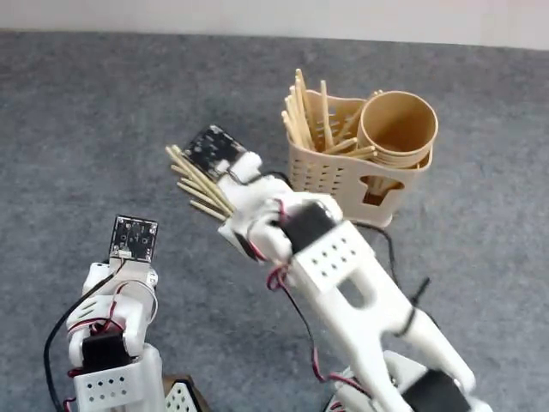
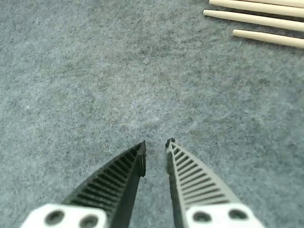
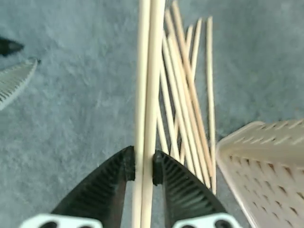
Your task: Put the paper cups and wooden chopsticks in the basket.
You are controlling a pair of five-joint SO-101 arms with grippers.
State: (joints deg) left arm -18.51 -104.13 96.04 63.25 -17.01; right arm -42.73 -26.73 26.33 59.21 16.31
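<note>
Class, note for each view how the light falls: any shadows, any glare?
High view: soft, even light, a faint shadow on the carpet at the foot of the basket, no glare. Left wrist view: flat light around the left gripper, no hard shadow. Right wrist view: the chopsticks in the right gripper catch the brightest light.

Grey carpeted table top (image 1: 94,112)
</note>
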